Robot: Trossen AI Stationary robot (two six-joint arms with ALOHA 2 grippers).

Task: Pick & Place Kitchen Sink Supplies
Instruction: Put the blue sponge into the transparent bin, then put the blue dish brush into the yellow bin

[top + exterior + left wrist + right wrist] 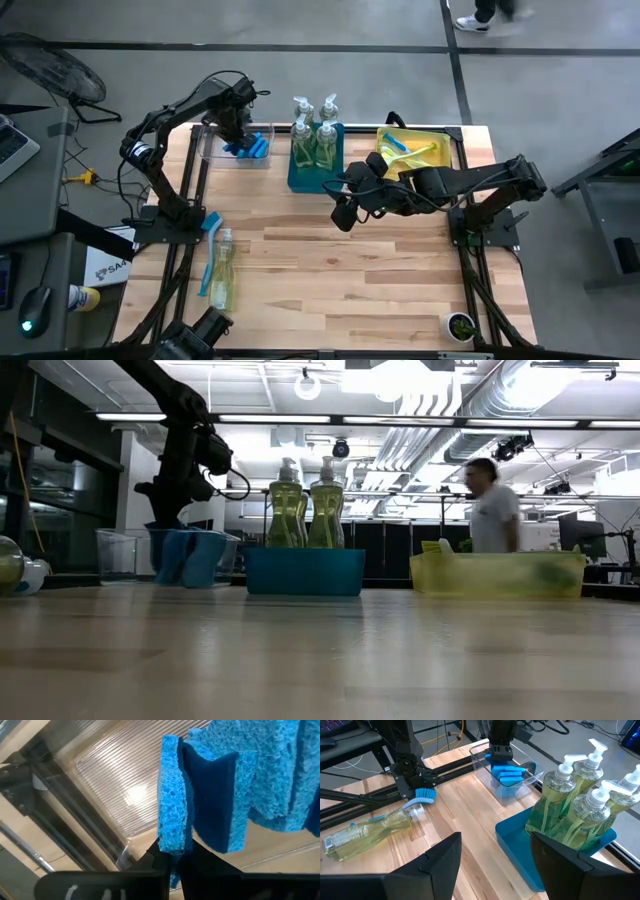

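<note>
overhead looking down, table-level facing the room, both sharing the teal bin [315,180], wrist views close

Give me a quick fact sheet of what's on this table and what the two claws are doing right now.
Left claw: shut on a blue sponge, over the clear bin
Other sponges: standing in the clear bin
Right claw: open, empty, above the table's middle near the teal bin
Teal bin: four soap bottles, upright
Yellow bin: lime-green and blue brushes
Loose on the table: a soap bottle lying down and a blue brush
</note>
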